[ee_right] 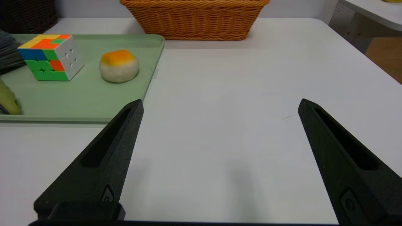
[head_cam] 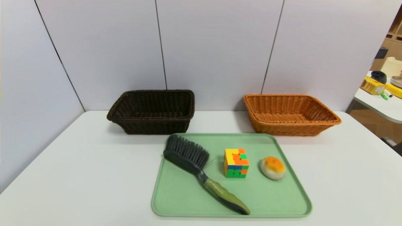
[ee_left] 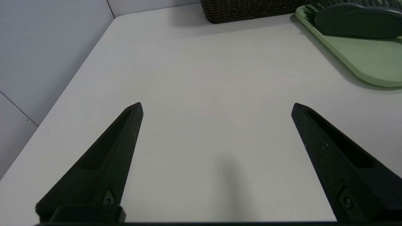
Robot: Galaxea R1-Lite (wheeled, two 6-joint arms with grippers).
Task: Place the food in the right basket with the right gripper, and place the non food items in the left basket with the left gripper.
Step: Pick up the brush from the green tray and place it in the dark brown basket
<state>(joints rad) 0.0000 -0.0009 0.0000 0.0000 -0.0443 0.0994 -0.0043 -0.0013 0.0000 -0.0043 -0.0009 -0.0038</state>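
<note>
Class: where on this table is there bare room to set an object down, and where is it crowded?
Bare table lies left of the green tray, right of it up to the table edge, and between the dark basket and the orange basket. The tray is crowded: brush, cube, bun.

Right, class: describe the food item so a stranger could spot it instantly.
Find the pale green plastic tray in front of two wicker baskets. Three things lie on it; the small round off-white bun is rightmost, beside the multicoloured puzzle cube. Only it is domed, with an orange-yellow top.
</note>
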